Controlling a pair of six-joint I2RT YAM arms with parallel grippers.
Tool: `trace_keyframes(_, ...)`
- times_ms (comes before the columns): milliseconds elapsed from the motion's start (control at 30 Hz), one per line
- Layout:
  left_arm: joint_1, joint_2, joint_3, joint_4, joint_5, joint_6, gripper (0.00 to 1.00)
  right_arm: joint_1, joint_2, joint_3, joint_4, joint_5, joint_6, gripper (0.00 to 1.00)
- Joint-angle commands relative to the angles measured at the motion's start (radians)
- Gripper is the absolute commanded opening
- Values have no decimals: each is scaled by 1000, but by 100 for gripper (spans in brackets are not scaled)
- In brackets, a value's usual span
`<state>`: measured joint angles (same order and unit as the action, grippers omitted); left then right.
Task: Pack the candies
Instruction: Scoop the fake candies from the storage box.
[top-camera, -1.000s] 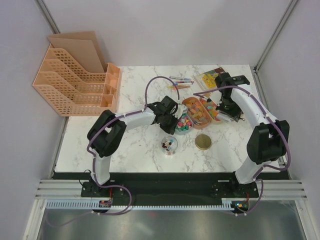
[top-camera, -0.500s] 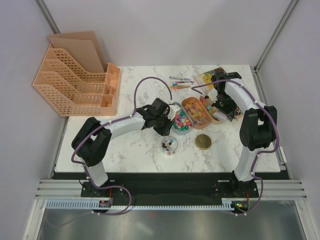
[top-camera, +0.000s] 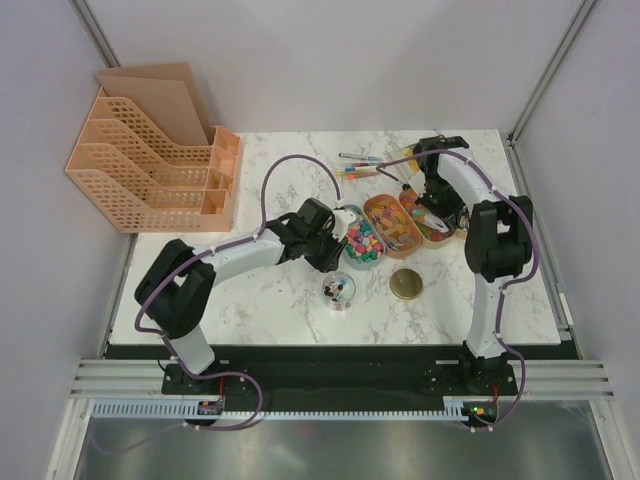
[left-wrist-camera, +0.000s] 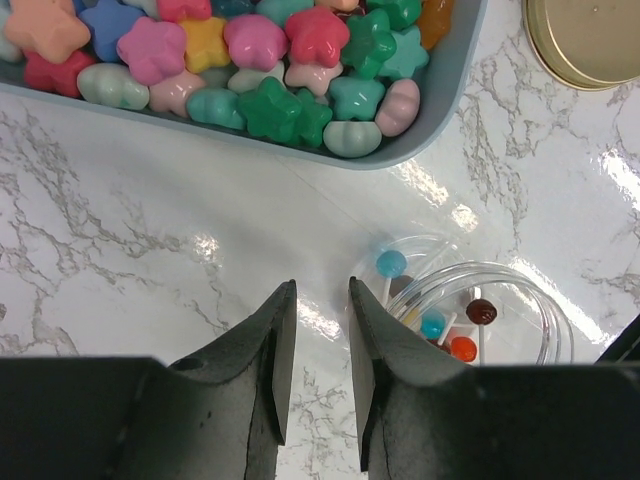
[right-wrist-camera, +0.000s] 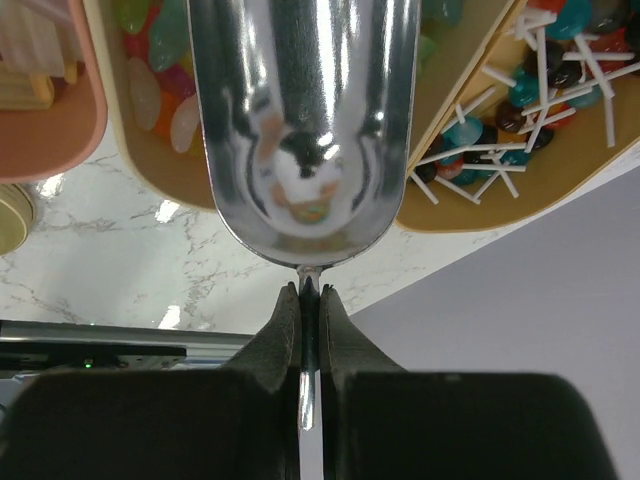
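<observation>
The candies fill several containers. Star-shaped ones (left-wrist-camera: 270, 50) lie in a grey-blue tray (top-camera: 364, 244), jelly ones (right-wrist-camera: 150, 80) in an orange tray (top-camera: 392, 224), and white-stick lollipops (right-wrist-camera: 530, 100) in a yellow-brown tray (top-camera: 430, 218). A few lollipops (left-wrist-camera: 480, 312) sit in a clear round jar (top-camera: 338, 289). My left gripper (left-wrist-camera: 320, 300) hangs open over bare table between the grey-blue tray's rim (left-wrist-camera: 440, 115) and the jar, holding nothing. My right gripper (right-wrist-camera: 308, 295) is shut on the thin handle of a metal scoop (right-wrist-camera: 305, 120) above the orange trays. The scoop looks empty.
A flat gold lid (top-camera: 406, 284) lies to the right of the jar. Coloured pens (top-camera: 358, 166) and a yellow packet (top-camera: 415, 155) lie at the back of the marble table. A peach file rack (top-camera: 150, 165) stands at the back left. A pink tray (right-wrist-camera: 40, 130) borders the jelly tray.
My left gripper has opened and drawn back from over the star candies towards the table beside the jar. The right arm has folded back, bringing the scoop over the orange trays.
</observation>
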<state>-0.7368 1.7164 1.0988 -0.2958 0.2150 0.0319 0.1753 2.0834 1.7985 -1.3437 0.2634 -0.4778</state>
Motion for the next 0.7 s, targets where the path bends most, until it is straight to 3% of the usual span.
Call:
trace_keyframes(0, 14, -55, -19, 58, -9, 25, 35, 26, 52, 73, -126, 68, -22, 0)
trace_keyframes(400, 91, -21, 3, 63, 4, 14, 35, 93, 208, 251, -126, 131, -87, 0)
trace_keyframes(667, 105, 9, 27, 47, 6, 11, 35, 92, 257, 263, -120, 65, -91, 0)
